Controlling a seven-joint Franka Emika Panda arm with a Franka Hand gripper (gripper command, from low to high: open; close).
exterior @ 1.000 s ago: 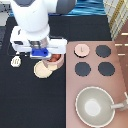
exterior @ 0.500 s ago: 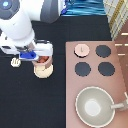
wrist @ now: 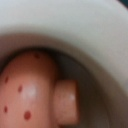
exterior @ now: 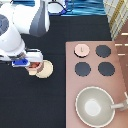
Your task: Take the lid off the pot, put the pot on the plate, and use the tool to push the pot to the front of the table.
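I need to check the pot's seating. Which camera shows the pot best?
The wrist view: the pot fills it, one side tab visible, the plate rim curving behind. In the exterior view the hand covers most of the pot, over the plate.

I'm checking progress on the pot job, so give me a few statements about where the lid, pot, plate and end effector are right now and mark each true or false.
1. The lid lies on the stove counter, at a burner spot. True.
2. The end effector hangs over the large grey pan. False: it is at the plate, at the exterior view's left, on the black table.
3. The lid covers the pot. False: the lid is far from it, on the stove.
4. The wrist view shows the pot, with a side tab, inside the plate's rim. True.
5. The plate sits on the stove. False: it is on the table.
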